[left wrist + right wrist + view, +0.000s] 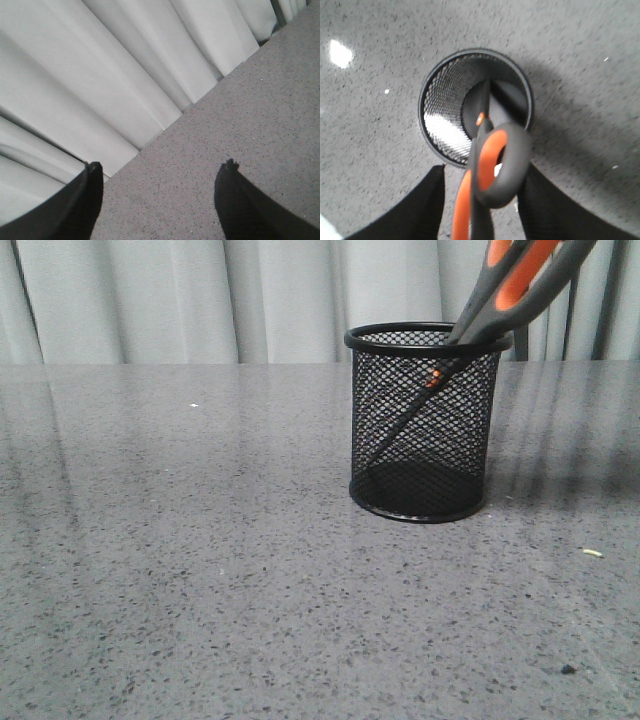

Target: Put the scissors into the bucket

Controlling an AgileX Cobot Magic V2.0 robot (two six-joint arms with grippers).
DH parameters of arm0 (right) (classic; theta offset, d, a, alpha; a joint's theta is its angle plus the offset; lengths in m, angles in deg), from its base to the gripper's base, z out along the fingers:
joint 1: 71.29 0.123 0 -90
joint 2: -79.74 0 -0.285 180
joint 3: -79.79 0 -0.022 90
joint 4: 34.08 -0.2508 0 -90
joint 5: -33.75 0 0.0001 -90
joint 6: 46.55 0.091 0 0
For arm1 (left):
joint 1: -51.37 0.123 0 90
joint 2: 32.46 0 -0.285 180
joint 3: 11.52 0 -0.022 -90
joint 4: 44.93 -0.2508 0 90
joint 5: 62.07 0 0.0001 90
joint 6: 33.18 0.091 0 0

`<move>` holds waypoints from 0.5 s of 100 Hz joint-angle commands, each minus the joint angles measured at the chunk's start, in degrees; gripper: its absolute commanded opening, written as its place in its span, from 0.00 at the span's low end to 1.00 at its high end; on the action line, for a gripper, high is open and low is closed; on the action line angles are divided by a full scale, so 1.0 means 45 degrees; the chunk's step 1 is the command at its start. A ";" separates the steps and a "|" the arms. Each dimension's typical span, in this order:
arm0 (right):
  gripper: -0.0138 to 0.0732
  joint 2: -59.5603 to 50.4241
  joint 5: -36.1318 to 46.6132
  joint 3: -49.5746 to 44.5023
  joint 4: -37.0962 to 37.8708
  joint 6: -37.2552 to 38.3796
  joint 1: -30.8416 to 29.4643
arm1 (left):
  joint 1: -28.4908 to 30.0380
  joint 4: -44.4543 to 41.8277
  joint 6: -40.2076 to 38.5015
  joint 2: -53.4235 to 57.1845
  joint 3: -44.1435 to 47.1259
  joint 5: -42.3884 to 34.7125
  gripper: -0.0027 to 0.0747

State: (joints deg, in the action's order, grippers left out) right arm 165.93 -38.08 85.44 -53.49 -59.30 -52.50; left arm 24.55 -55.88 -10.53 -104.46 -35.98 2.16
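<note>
The bucket (pixel 400 420), a black wire-mesh cup, stands upright on the grey table right of centre. The scissors (pixel 520 280) stand in it, blades down, with the tip near the base. Their grey and orange handles lean over the rim to the right and run out of the front view at the top. In the right wrist view the scissors (pixel 495 165) rise out of the bucket (pixel 440 100) between my right gripper's (pixel 484 169) spread fingers. One finger is clearly apart from the handles; the other lies close behind them. My left gripper (pixel 160 167) is open and empty over bare table.
A pale pleated curtain (pixel 150 300) hangs along the table's far edge and also shows in the left wrist view (pixel 100 75). A small pale crumb (pixel 593 553) and a dark speck (pixel 567 669) lie on the table at the front right.
</note>
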 commanded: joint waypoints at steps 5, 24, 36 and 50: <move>0.53 -0.0333 -0.0512 0.1462 0.0914 -0.0143 0.0010 | 0.0022 0.0021 -0.0135 0.0127 -0.0246 -0.0965 0.60; 0.53 -0.0660 -0.0512 0.3105 0.2492 0.0223 0.0009 | 0.0022 0.0021 -0.0135 0.0127 -0.0246 -0.0965 0.60; 0.51 -0.1035 -0.0329 0.3516 0.3006 0.0350 0.0009 | 0.0022 0.0021 -0.0135 0.0127 -0.0246 -0.0965 0.60; 0.41 -0.1592 0.0440 0.3516 0.3006 0.0831 0.0009 | 0.0022 0.0021 -0.0135 0.0127 -0.0246 -0.0965 0.60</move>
State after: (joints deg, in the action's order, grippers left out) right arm 161.71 -38.53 99.47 -40.44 -56.76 -52.50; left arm 24.55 -55.88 -10.53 -104.46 -35.98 2.16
